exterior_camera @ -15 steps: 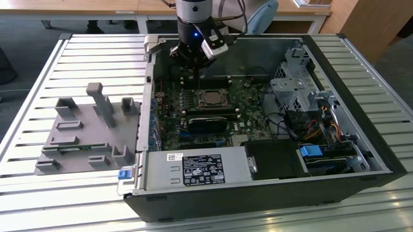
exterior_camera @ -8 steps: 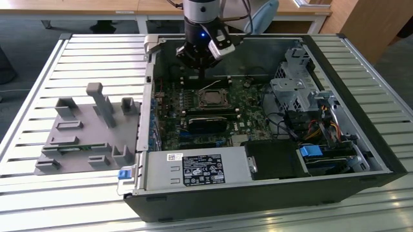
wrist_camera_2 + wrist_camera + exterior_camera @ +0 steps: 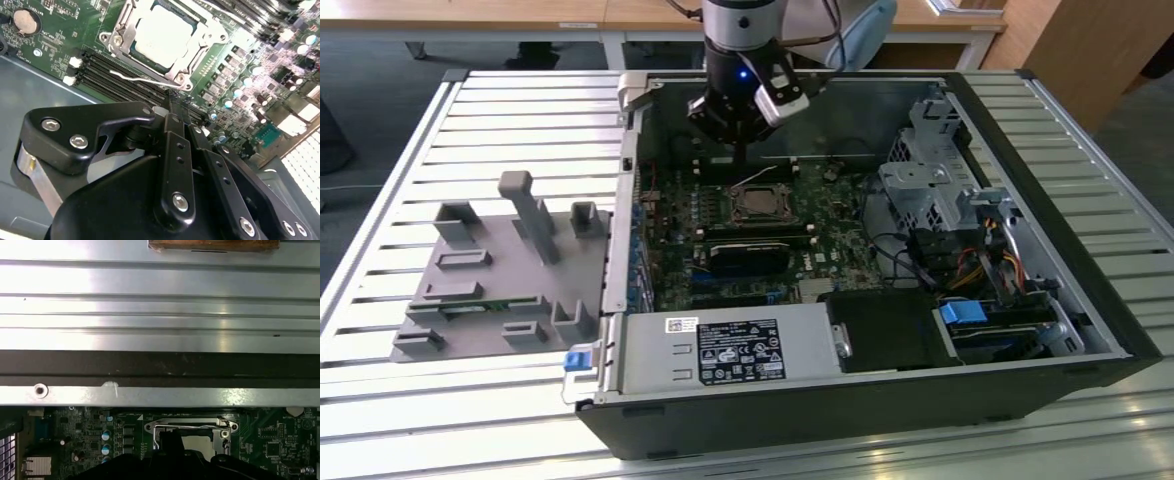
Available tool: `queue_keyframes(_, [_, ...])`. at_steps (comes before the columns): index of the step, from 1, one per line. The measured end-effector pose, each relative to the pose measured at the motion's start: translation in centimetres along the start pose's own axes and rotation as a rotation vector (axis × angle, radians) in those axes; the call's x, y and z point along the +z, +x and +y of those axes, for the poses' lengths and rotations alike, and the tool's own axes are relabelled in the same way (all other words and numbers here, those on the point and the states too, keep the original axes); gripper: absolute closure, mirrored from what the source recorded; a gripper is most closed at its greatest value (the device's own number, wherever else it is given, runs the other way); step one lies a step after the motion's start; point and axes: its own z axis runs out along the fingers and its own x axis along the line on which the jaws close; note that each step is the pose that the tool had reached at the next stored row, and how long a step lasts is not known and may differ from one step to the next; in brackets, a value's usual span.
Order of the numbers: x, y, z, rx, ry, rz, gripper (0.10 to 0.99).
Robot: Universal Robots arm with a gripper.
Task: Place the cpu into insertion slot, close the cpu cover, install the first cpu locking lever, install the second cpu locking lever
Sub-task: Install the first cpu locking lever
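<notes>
The gripper (image 3: 172, 102), fingers pinched together and empty, hovers beside a wire lever (image 3: 137, 78) at the cover (image 3: 197, 52), closed over the cpu (image 3: 162, 35) in its slot. A slip could bend that lever.

In the exterior view the arm (image 3: 740, 20) is a round column with a pale silver-grey shell over a black band, and dark cables run beside its upper part. Below it sits a black rounded wrist block with a small blue light (image 3: 743, 72) on its face. A white box-shaped camera (image 3: 781, 95) with a dark front is fixed at an angle to the side of that block. In the second wrist view the gripper (image 3: 170, 107) is matte black, built of flat, round-ended link bars joined at pivots. Silver screws (image 3: 78, 142) sit in the bars, and a bare metal flat bar shows at one side.
</notes>
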Motion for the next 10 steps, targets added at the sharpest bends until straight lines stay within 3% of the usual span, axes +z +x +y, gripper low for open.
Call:
queue_keyframes(2, [0.17, -0.08, 0.00, 0.001, -0.012, 0.0000, 0.965])
queue_keyframes(10, [0.73, -0.98, 0.01, 0.001, -0.013, 0.0000, 0.965])
